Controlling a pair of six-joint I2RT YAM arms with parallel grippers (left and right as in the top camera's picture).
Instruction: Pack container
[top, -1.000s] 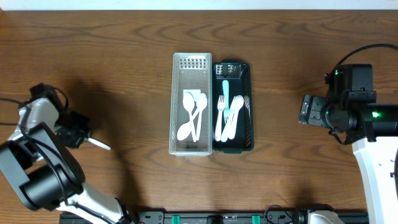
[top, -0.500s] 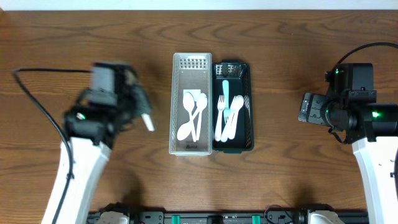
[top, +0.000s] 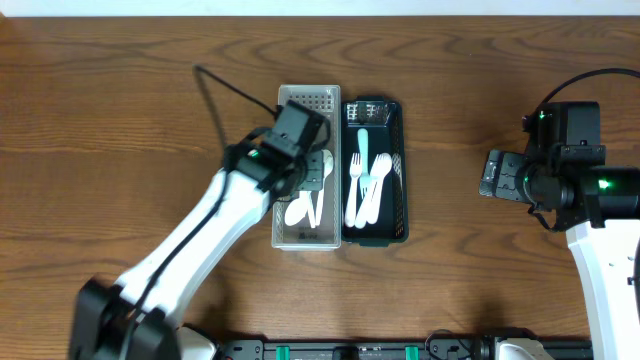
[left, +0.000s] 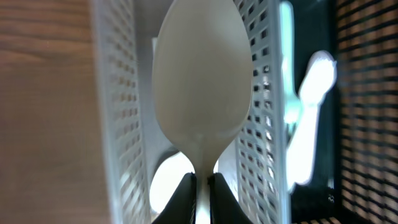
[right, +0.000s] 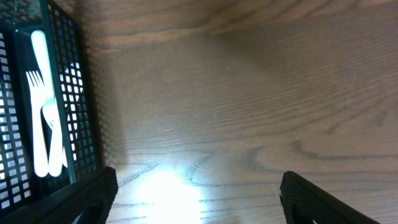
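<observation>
The left end effector (left: 200, 184) pinches the white spoon (left: 202, 74) by its handle over the white basket (left: 118, 124) at frame centre; it should lower between the walls before releasing; the right end effector (right: 199, 194) hangs spread

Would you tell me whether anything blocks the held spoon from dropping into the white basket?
Nothing visible does: the spoon in the left fingers hangs over the open white basket; other spoons lie flat inside.

We have swung our left pincer (left: 201, 185), gripping the spoon (left: 202, 81), from the left of the table (top: 100, 120) to above the white basket (top: 308, 99).
</observation>
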